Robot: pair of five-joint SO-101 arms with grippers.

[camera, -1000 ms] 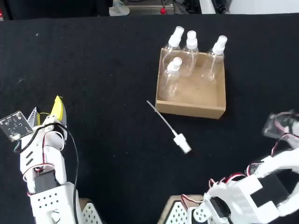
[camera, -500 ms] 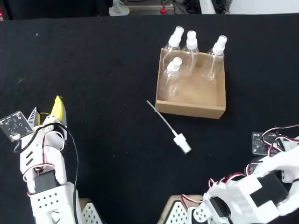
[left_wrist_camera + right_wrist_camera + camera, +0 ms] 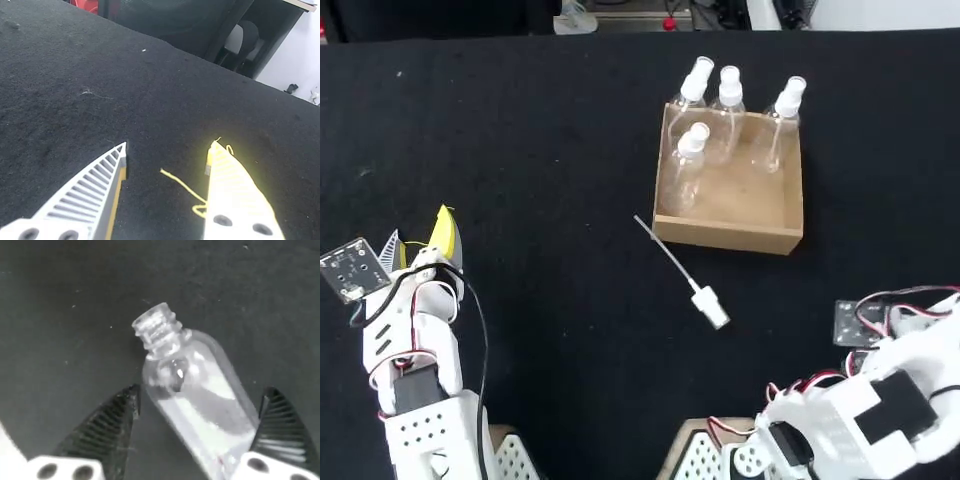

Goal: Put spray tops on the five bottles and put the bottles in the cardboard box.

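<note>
Black cloth-covered table (image 3: 520,150); past its far edge, a small red object (image 3: 668,22), perhaps a clip.

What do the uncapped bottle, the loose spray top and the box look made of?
Uncapped bottle: clear, glossy, likely plastic; the black table shows through it, with bright highlights. Loose spray top: opaque white, probably plastic, with a thin pale tube. Box: matte brown, looks like cardboard.

surface: black cloth table (image 3: 520,120) | behind it: dark furniture (image 3: 170,20), chair (image 3: 241,40) | beyond: white wall (image 3: 880,12)
</note>
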